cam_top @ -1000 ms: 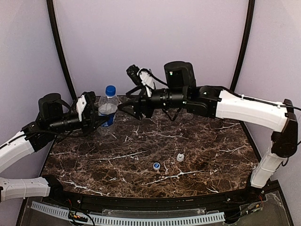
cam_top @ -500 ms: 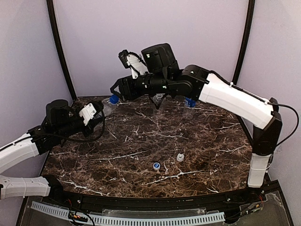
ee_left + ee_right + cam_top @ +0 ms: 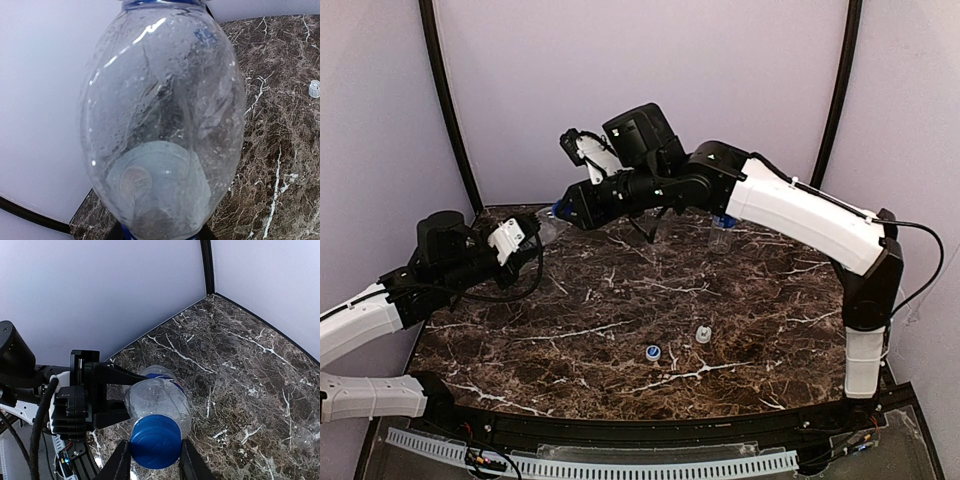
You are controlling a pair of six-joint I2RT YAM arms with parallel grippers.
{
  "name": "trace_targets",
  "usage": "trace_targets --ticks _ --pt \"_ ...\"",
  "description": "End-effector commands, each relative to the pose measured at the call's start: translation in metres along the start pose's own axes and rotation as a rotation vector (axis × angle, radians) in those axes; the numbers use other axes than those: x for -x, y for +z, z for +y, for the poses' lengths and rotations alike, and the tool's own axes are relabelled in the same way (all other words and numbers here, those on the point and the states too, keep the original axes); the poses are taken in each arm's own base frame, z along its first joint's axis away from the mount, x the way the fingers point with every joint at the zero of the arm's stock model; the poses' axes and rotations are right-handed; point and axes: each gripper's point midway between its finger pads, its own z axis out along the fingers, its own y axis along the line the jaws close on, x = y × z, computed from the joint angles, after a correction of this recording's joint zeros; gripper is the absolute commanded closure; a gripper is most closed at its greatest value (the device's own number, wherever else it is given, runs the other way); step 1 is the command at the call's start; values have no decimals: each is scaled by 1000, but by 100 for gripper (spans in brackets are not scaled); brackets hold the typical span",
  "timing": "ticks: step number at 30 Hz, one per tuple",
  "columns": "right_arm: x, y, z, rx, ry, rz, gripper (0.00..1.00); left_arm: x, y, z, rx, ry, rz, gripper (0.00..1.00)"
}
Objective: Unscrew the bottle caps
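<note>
- The dark blue cap (image 3: 156, 441) sits on a clear bottle (image 3: 157, 399), which is tilted above the counter's (image 3: 240, 390) far left corner.
- The right gripper (image 3: 154, 452) pinches the cap, and the left gripper (image 3: 116, 395) clamps the bottle's body.
- Best approach: twist squarely around the neck while the bottle is held firm.
- The neck threads are hidden, and the bottle fills the left wrist view.

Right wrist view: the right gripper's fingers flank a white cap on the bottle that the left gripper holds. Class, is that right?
Only the colour is wrong: the right wrist view shows the cap is dark blue, not white. The fingers of the right gripper do flank it, on the bottle that the left gripper holds.
</note>
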Motion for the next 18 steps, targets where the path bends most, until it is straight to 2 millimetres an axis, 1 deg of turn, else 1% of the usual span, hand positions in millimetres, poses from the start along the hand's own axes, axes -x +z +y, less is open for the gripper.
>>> trace_targets --ticks 1,3,6,7,10,13,18 --pt "2 5 14 56 -25 -2 71 5 -2 -7 -27 20 -38 81" --pt "0 8 15 80 -26 7 72 8 -3 -11 -49 25 -54 81" --pt "-4 10 12 84 -20 20 72 10 -5 -16 -79 35 -64 82" --pt "-5 9 9 77 -19 20 71 9 -6 -18 -91 39 -64 82" --pt "-2 7 6 67 -15 12 64 9 -6 -21 -101 56 -65 83" --pt "1 8 6 63 -18 3 64 10 -6 -22 -107 47 -68 83" --pt "-4 8 5 67 -17 17 83 11 -7 -19 -98 32 -68 83"
